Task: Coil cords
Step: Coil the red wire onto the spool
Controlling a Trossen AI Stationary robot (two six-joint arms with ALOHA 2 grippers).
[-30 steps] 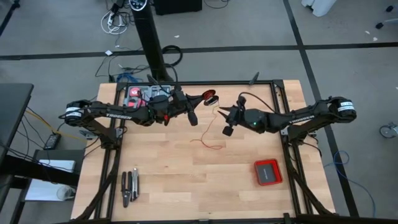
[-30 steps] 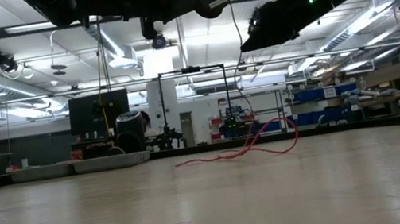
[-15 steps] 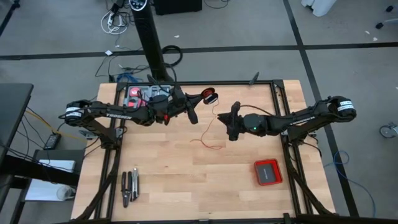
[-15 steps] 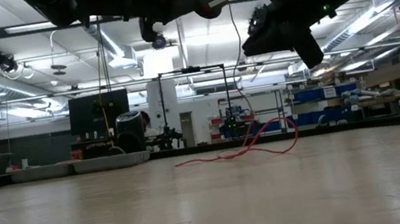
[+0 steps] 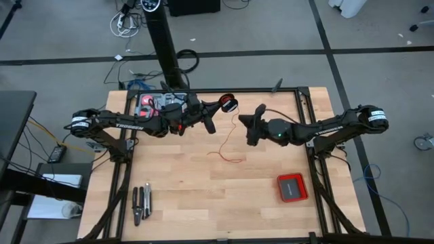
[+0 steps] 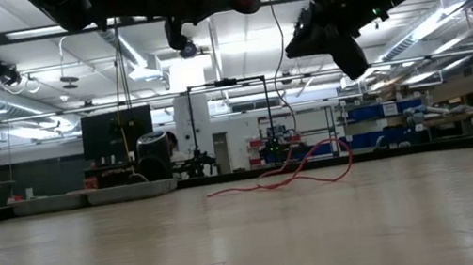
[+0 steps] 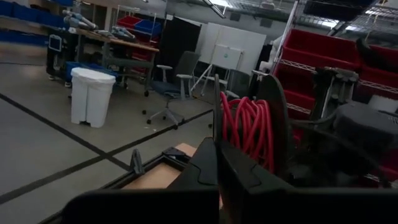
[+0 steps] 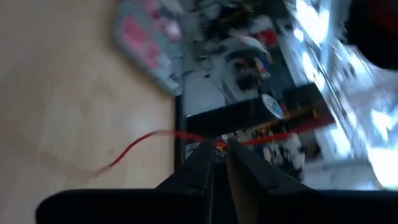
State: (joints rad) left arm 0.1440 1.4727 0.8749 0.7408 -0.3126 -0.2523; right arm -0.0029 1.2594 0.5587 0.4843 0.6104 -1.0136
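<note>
While the pale wooden table (image 5: 196,183) carries little near its middle, the two dark arms meet above its far half. A grey tray of pink and white clutter (image 5: 157,103) sits at the far edge, behind the left arm. The flat red square box (image 5: 292,187) lies on the near right part of the table, well apart from both sets of jaws. Dark pliers-like hand tools (image 5: 141,202) lie at the near left, also far from either arm.

The left gripper (image 5: 218,106) is held high off the table with its jaws clamped on the small black spool wound with thin red wire (image 5: 230,105); in the left wrist view the spool (image 7: 249,134) stands just past the fingertips, upright on its edge between dark flanges.

The right gripper (image 5: 248,125) hangs just beside that spool, its jaws nearly closed just short of the thin red wire (image 8: 186,137), which crosses at their tips in the right wrist view. From there the wire drops to the wood below and between the two grippers, where its loose squiggly loops (image 5: 227,157) lie; the low view shows them (image 6: 295,173) resting on the tabletop.
</note>
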